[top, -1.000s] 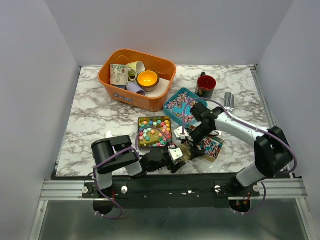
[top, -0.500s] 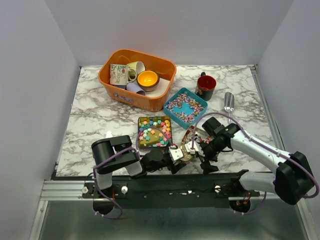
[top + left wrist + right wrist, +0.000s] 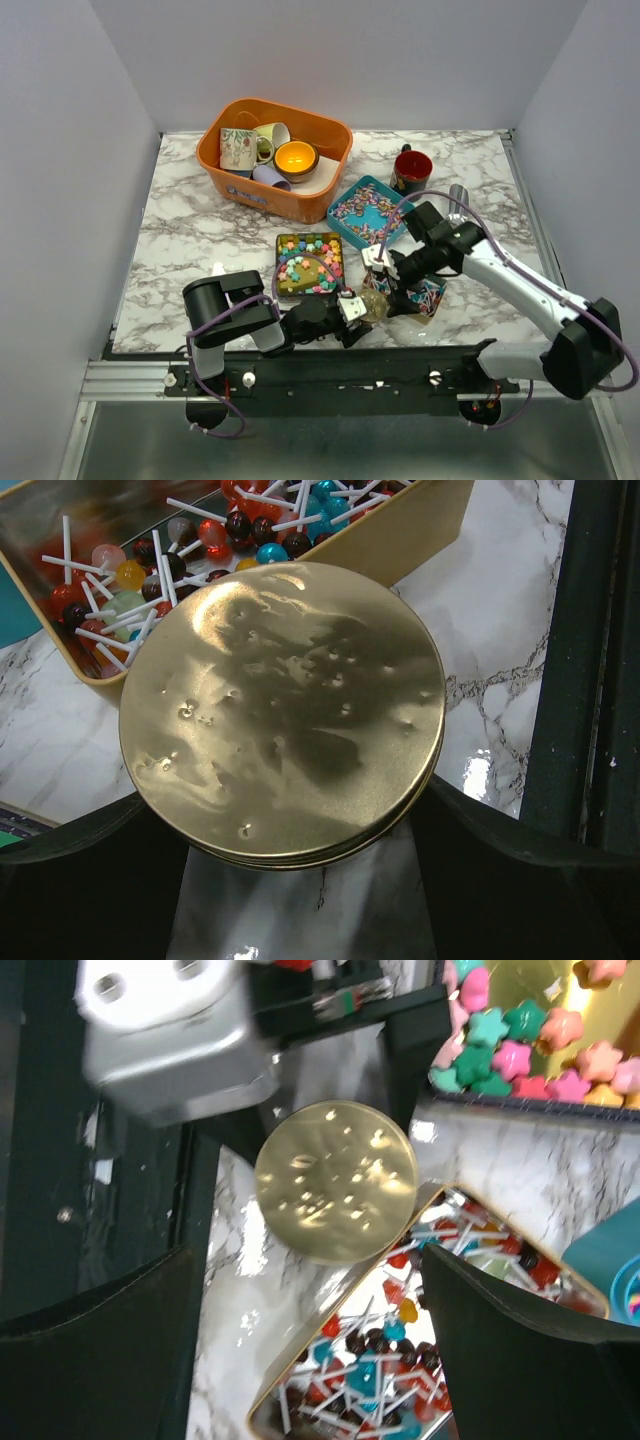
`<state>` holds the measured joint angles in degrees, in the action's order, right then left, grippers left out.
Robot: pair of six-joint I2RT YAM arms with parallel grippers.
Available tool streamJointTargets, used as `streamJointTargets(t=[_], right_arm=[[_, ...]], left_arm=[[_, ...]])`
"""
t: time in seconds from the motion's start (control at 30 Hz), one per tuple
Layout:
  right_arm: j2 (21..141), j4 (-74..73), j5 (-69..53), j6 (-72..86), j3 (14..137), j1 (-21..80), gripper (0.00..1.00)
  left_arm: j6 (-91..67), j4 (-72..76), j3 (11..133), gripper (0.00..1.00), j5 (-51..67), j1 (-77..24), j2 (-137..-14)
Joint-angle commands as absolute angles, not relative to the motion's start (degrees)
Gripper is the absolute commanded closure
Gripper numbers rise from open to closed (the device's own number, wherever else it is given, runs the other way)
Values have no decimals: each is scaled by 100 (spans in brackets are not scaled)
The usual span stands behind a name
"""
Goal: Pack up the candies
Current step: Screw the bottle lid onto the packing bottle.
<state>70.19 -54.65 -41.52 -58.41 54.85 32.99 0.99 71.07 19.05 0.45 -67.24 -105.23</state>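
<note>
Gold dented disc pinched in left hand; lollipops beyond.

Round gold metal disc shiny and dented, white marble-look tabletop glossy, rectangular gold metal tin polished, small round lollipops glazed, pastel star-shaped candies matt.

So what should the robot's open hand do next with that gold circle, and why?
Probably lower the right gripper a little and close on the gold disc. Its fingers are open with the disc centred between them, while the left gripper pinches the disc's edge beside the lollipop tin.
</note>
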Motion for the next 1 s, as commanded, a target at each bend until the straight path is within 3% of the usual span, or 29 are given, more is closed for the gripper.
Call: streamJointTargets(t=[0.0,0.43,0.97], right_arm=[[7977,-5115,-4981,-6081,5879,3287,0],[9299,-5967,-4931,-7452,6398,3349,0],[8377,-5862,-4228,-7217,5152,3340,1]], left_arm=[[378,6363,1828,100,-176,-6750,-10688],[360,6293,1837,100,-343,-6741,-10661],[141,6267,1881,100,-431,-6609,-10714]])
